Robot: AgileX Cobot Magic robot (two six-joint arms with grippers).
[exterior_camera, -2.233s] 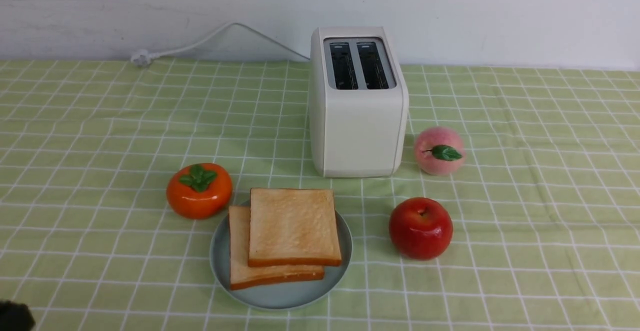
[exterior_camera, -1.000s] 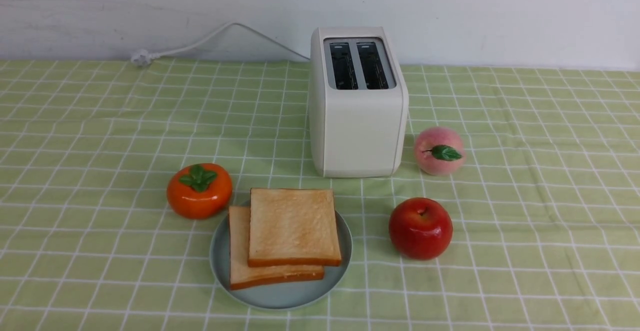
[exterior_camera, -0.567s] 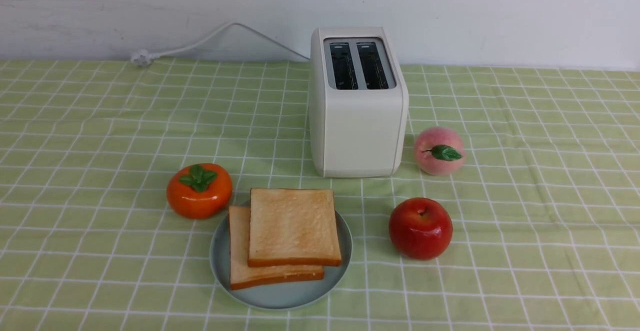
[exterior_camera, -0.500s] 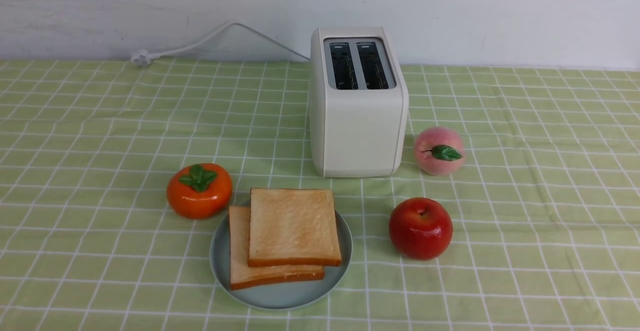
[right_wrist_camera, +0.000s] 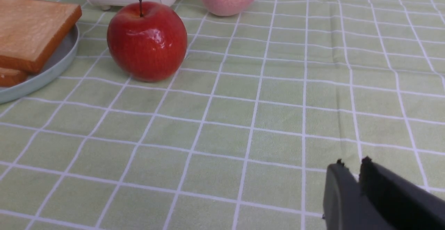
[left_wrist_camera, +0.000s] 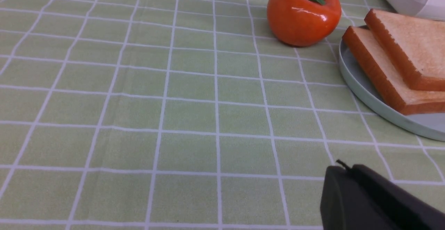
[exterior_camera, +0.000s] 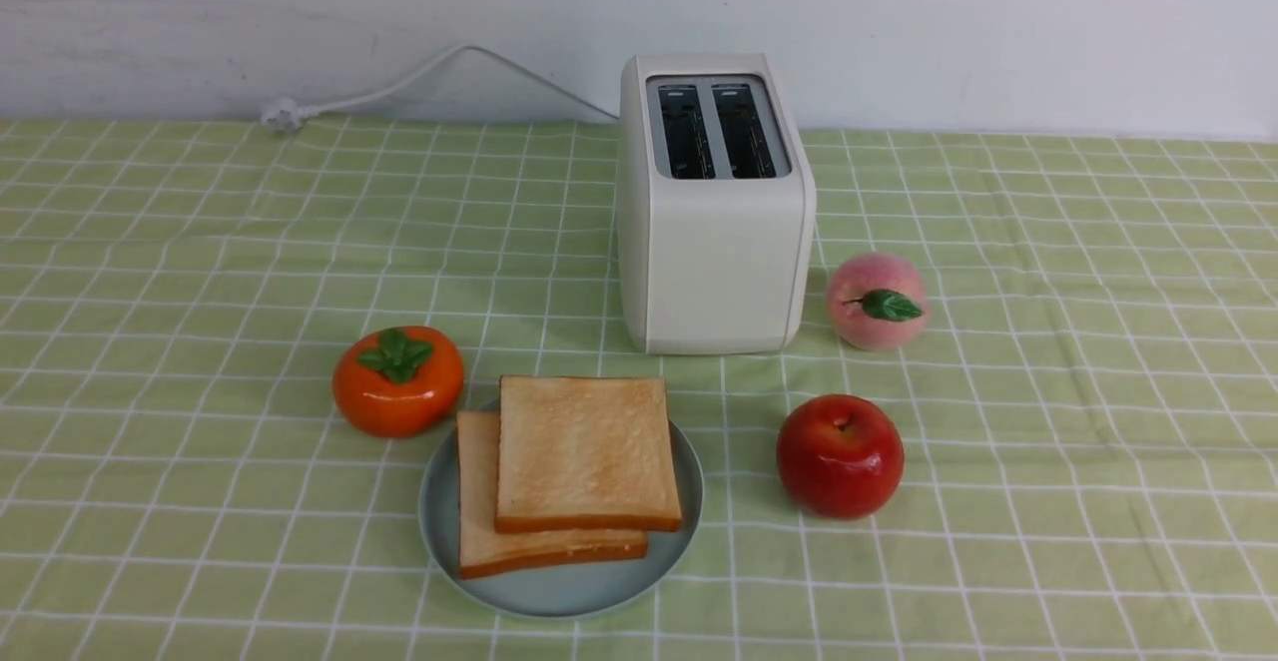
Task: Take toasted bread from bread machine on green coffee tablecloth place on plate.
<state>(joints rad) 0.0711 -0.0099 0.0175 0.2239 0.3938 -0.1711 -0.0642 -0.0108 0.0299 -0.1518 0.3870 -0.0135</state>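
Observation:
Two slices of toasted bread lie stacked and offset on the plate (exterior_camera: 559, 596), the upper slice (exterior_camera: 584, 446) partly covering the lower one (exterior_camera: 479, 531). Behind them on the green coffee tablecloth (exterior_camera: 200, 341) stands the bread machine (exterior_camera: 714, 262), both slots dark and empty. Neither arm shows in the front view. In the left wrist view my left gripper (left_wrist_camera: 344, 169) is shut and empty, low over bare cloth, apart from the plate (left_wrist_camera: 368, 98) and the toast (left_wrist_camera: 413, 46). My right gripper (right_wrist_camera: 352, 164) has a narrow gap between its fingers and holds nothing, well short of the toast (right_wrist_camera: 31, 28).
An orange persimmon (exterior_camera: 397, 381) sits just left of the plate, nearly touching it. A red apple (exterior_camera: 841, 456) stands to the plate's right. A pink peach (exterior_camera: 877, 302) lies beside the bread machine. The white cord (exterior_camera: 399, 82) trails to the back left.
A dark bit of the left arm at the front view's lower left corner has gone out of the picture. Toast, plate, bread machine and fruit have not moved.

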